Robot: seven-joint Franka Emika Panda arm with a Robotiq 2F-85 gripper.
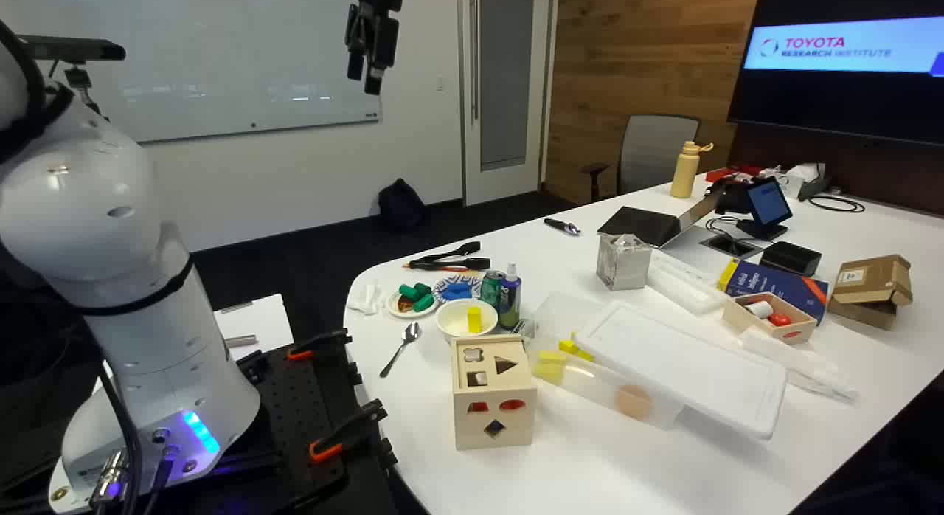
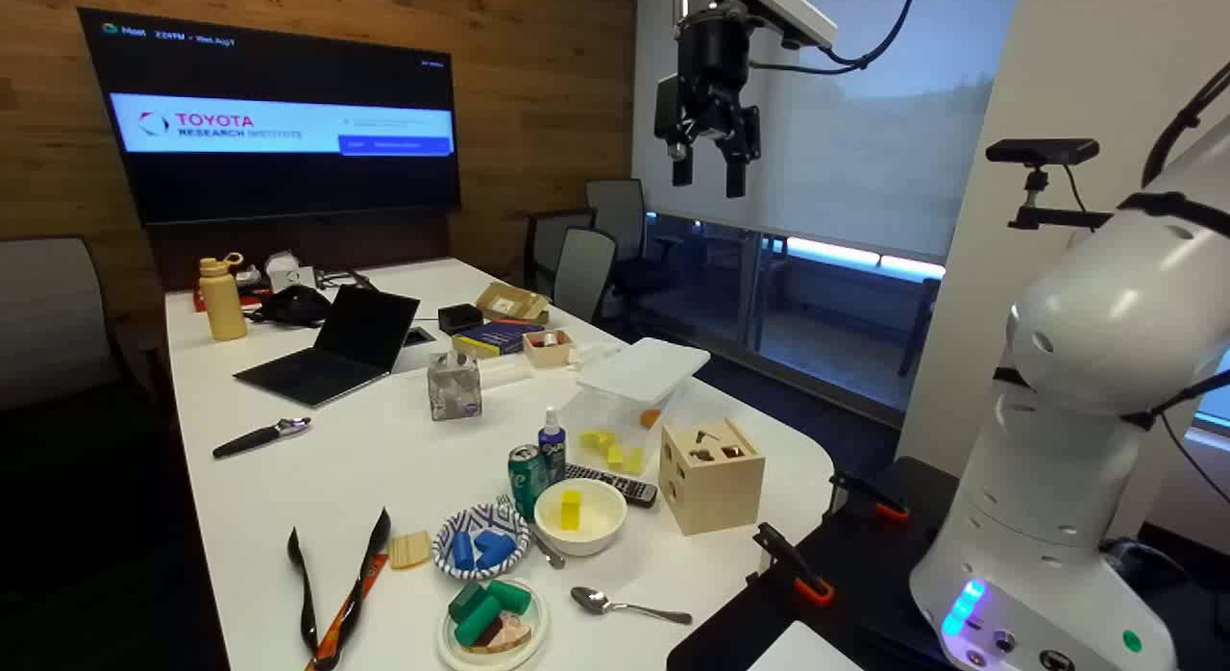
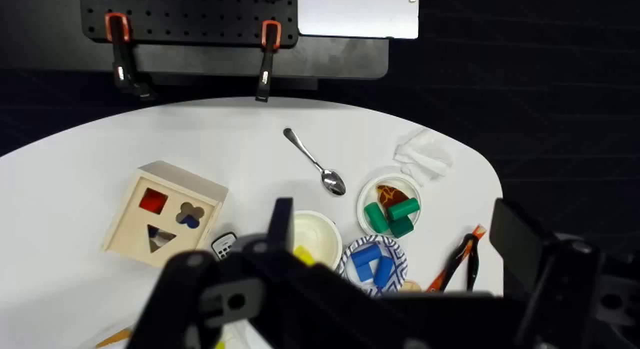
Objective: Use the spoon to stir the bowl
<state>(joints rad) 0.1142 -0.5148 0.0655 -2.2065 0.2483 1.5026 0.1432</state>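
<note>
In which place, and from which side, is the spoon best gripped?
Probably the middle of the spoon's handle, from directly above, the gripper closing across its narrow width: it lies flat on the table, handle pointing away from the white bowl, leaving the rounded end free for stirring.

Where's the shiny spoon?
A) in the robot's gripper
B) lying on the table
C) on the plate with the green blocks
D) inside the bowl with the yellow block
B: the wrist view shows the spoon lying on the white table, apart from the bowl, and in an exterior view the gripper hangs open and holds nothing.
</note>
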